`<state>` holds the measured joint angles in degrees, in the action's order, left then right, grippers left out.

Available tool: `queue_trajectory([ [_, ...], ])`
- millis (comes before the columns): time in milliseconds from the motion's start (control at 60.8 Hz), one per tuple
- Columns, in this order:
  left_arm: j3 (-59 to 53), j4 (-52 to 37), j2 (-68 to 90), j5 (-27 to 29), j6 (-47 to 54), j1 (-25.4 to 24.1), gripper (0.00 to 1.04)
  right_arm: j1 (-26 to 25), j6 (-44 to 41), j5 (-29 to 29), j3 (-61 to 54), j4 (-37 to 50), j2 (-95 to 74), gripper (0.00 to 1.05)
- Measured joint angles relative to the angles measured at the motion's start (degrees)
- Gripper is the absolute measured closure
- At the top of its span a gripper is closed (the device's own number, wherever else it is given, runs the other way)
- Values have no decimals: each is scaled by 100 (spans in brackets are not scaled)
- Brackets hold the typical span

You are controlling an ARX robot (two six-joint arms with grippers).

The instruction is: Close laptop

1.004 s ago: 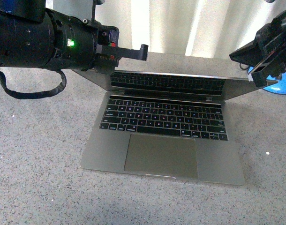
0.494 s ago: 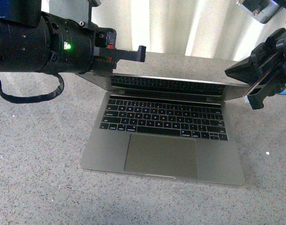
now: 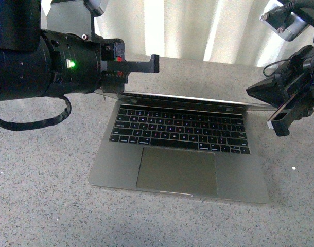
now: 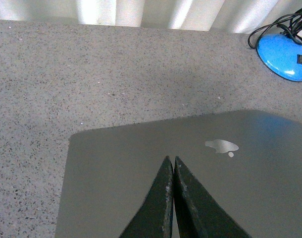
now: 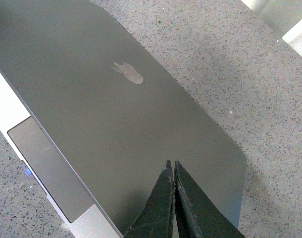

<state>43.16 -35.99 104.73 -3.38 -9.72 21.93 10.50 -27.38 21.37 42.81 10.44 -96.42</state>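
the laptop (image 3: 177, 170) lies a little in from the far edge of the worktop (image 3: 44, 206), lid tipped low over the keyboard but not yet shut, with the left tool (image 4: 171, 162) and right tool (image 5: 172, 166), both pinched closed on nothing, at the lid's back, so the final push down remains.

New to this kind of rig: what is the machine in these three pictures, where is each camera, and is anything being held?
This is a robot with two arms, each ending in a pincer. The wide picture comes from a camera on its body. The other two come from cameras on the wrists, looking along each pincer. On the speckled grey surface lies a half-shut laptop, with a blue round device and its cable nearby. The left pincer and right pincer are both shut and hold nothing. Their tips sit at the back of the lid, seemingly pressing it.
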Motion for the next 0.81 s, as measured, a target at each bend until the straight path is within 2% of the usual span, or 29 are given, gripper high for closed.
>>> queue_trajectory([
  [807, -376, -9, 365, -173, -328, 306, 101, -7, 352, 79, -490, 247, 0, 104],
])
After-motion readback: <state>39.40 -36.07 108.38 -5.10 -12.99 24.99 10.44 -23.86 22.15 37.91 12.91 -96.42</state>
